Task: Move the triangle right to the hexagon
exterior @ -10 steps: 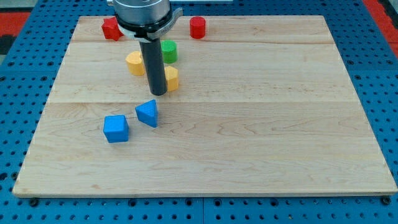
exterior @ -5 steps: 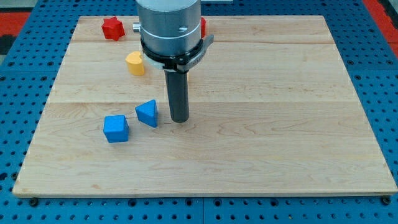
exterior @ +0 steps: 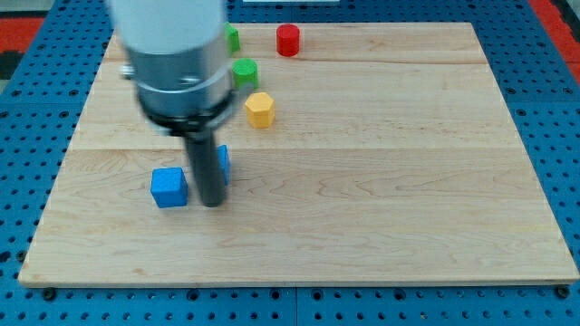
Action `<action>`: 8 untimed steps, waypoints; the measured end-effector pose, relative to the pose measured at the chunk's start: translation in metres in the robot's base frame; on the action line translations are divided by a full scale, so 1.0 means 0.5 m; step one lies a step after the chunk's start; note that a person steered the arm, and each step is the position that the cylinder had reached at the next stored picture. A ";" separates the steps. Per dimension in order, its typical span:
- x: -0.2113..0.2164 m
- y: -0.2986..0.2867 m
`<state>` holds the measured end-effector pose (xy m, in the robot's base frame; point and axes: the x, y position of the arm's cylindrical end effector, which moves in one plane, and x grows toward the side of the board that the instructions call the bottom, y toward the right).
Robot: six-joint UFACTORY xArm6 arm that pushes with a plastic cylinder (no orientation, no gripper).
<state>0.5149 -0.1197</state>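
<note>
My rod covers most of the blue triangle, only its right edge peeks out. The arm body is motion-blurred and hides the board's top left; a green block is half hidden, shape unclear, maybe.

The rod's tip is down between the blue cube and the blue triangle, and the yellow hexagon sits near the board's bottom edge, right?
Not quite. The yellow hexagon sits in the board's upper half, below a green block. The camera view shows my tip right of the blue cube and just in front of the blue triangle, not between them.
</note>
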 end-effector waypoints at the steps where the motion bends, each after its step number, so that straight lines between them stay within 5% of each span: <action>1: -0.052 -0.054; 3: -0.066 0.184; 4: -0.059 0.203; 6: -0.190 0.304; 7: -0.143 0.342; 8: 0.102 0.262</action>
<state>0.5657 0.0111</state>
